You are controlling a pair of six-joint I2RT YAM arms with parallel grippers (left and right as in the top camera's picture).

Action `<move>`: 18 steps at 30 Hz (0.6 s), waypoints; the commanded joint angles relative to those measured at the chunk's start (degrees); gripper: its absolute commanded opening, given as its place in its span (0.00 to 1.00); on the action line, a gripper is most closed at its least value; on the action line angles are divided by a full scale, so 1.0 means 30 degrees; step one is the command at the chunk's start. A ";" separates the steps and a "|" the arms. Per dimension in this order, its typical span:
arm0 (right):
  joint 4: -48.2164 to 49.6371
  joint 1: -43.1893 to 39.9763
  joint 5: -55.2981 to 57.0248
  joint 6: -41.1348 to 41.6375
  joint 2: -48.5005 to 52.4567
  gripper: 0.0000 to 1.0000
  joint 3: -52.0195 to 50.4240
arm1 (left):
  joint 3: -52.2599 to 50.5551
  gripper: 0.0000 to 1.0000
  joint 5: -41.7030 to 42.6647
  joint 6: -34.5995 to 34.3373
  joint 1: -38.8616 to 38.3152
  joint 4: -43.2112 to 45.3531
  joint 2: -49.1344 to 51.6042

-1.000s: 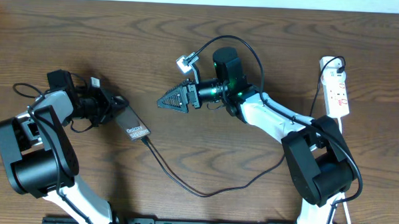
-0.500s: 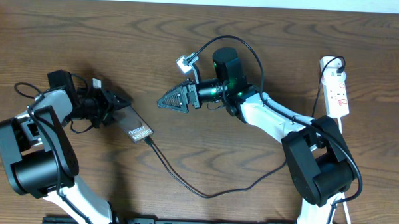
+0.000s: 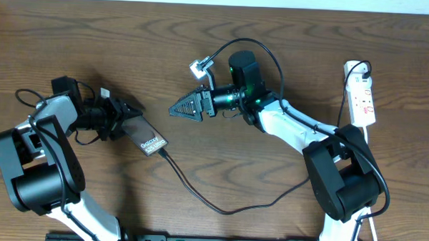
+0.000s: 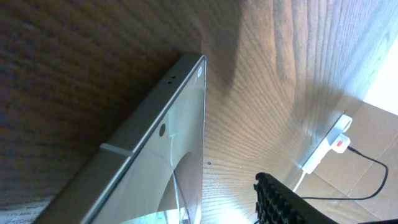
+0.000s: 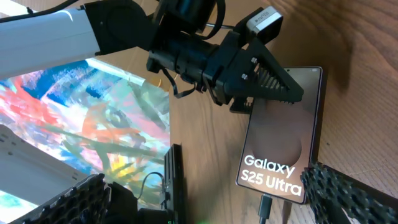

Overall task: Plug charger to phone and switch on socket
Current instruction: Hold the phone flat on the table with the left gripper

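Now | left claw [image 3: 132,116] released, phone [image 3: 148,138] at its tips | right claw [image 3: 174,110] released, well apart

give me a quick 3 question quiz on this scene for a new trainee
1. True or false: the charger is plugged into the phone.
2. Where does the white power strip lie? A) beside the left arm B) on the outer side of the right arm C) under the phone
3. What does the right gripper hold?
Key: 1 true. 2 B. 3 nothing; its jaws stand open and empty.
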 commanded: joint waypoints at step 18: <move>-0.0022 -0.0109 -0.0066 -0.0386 -0.0109 0.99 0.0291 | -0.0335 0.69 -0.4721 -0.0015 0.0000 -0.1763 0.0583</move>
